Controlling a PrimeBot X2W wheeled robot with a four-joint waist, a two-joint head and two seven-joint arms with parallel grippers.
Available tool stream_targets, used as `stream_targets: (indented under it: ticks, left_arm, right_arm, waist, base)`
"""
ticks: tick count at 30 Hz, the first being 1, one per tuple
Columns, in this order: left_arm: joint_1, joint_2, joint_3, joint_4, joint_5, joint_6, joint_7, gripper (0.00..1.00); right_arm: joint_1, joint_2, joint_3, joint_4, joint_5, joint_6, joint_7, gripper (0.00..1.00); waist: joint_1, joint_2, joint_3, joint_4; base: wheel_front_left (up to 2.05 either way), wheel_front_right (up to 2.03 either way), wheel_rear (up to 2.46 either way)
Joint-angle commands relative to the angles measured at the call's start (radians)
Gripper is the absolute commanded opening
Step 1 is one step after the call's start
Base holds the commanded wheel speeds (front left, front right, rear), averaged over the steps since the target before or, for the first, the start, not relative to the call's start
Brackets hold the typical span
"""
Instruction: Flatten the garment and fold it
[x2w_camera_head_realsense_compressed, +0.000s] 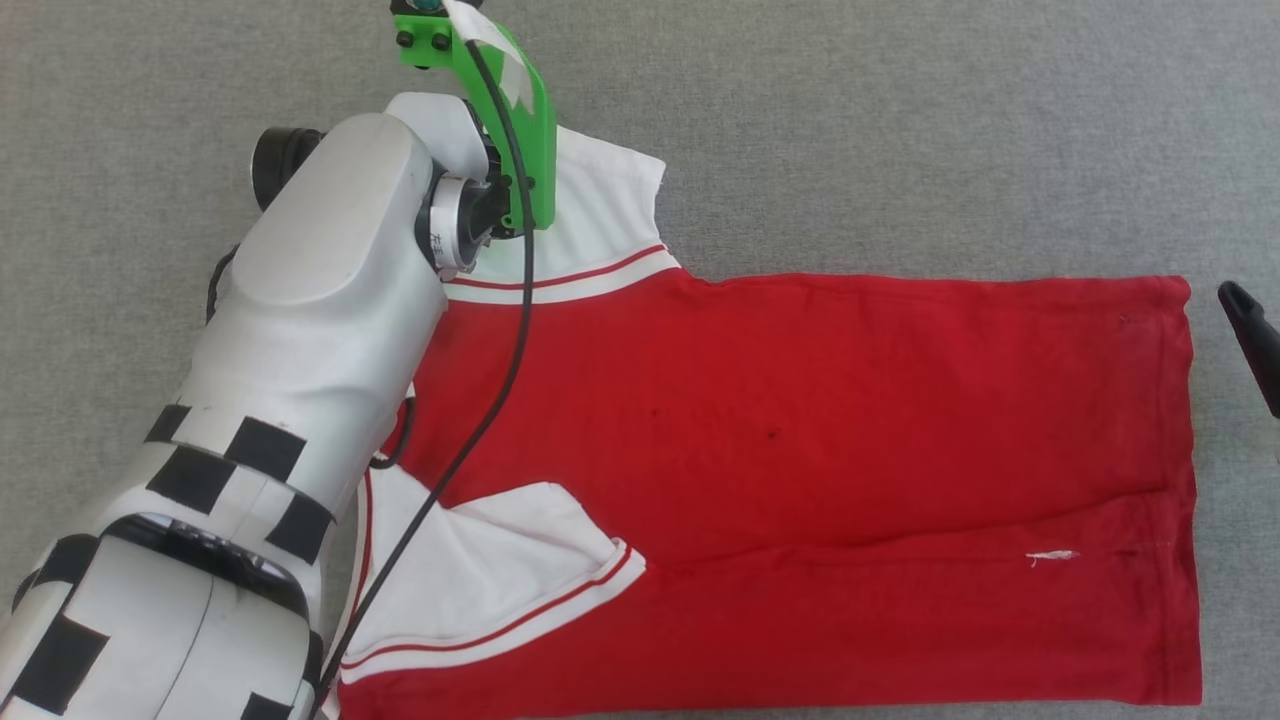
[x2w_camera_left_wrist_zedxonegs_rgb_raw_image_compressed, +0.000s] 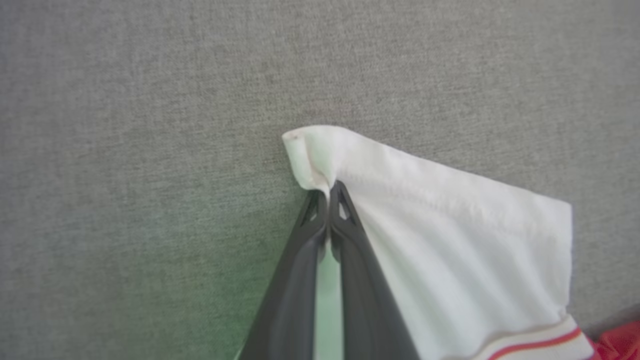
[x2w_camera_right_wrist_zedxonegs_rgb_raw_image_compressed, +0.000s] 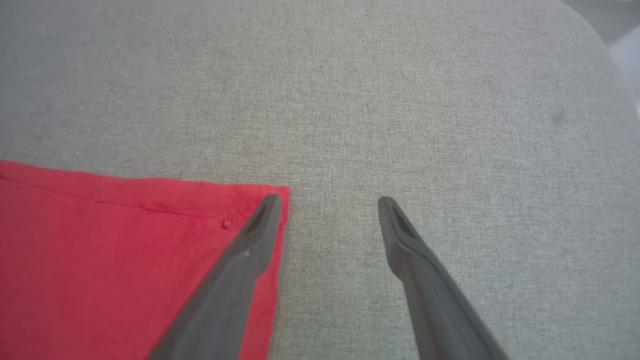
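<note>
Pale left forearm (x2w_camera_head_realsense_compressed: 270, 380) crosses the head view's lower left; the red shirt (x2w_camera_head_realsense_compressed: 800, 430) lies spread across centre. Left wrist view: left gripper (x2w_camera_left_wrist_zedxonegs_rgb_raw_image_compressed: 329, 195) clamps a corner of the white sleeve (x2w_camera_left_wrist_zedxonegs_rgb_raw_image_compressed: 450, 250), mid-frame. Right wrist view: right gripper (x2w_camera_right_wrist_zedxonegs_rgb_raw_image_compressed: 327, 205), spread wide and empty, straddles the shirt's hem corner, lower centre.
</note>
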Motion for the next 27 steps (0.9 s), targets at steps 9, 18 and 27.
stream_targets:
  ticks: [9, 18, 27]
  left_arm:
    - [0.045, 0.007, 0.025, -0.068, -0.038, -0.038, -0.055, 0.0]
    - [0.069, 0.011, 0.018, -0.145, -0.039, -0.025, -0.063, 0.0]
    - [0.11, 0.027, 0.046, -0.219, -0.06, -0.016, -0.118, 0.0]
  right_arm:
    - [-0.013, -0.034, 0.053, -0.001, -0.045, -0.002, 0.188, 1.0]
    - [-0.119, -0.068, 0.191, 0.068, -0.096, -0.002, 0.34, 1.0]
    - [-0.132, -0.085, 0.262, 0.123, -0.057, -0.002, 0.348, 0.0]
  waist:
    - [-0.0001, -0.0001, -0.038, 0.024]
    - [-0.0001, -0.0001, -0.005, 0.061]
    - [-0.0001, -0.0001, 0.003, 0.069]
  base:
    - [0.0, 0.0, 0.0]
    - [0.0, 0.0, 0.0]
    - [0.0, 0.0, 0.0]
